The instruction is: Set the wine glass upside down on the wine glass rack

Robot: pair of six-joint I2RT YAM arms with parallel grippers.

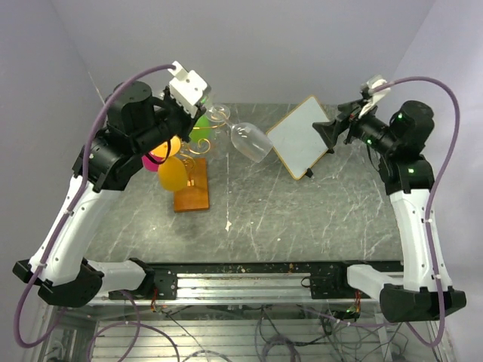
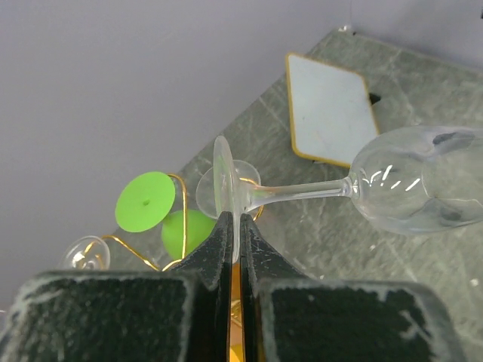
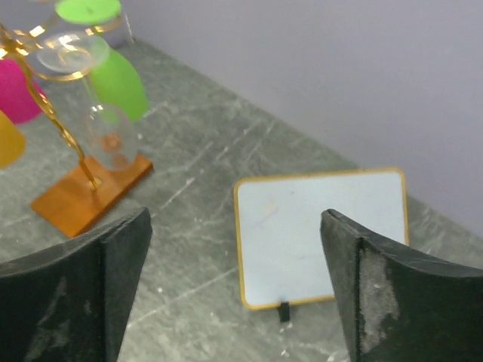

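Clear wine glass [image 1: 251, 142], seen from above, hangs sideways just beside the rack [image 1: 191, 194], foot pinched by the left gripper [image 1: 199, 105]; left wrist view: fingers [image 2: 215, 253] clamped on that foot; right wrist view: right gripper [image 3: 234, 219] spread wide, holding nothing, above a board [image 3: 317, 226].

Table [image 1: 302, 211]: grey stone-look top, pale veins and scratches. Rack [image 1: 192, 188] stands on orange wooden base, left of centre. White board [image 1: 299, 137], yellow-framed, just right of centre, turned askew, well apart from rack. Small white scrap [image 1: 229, 224] near middle.
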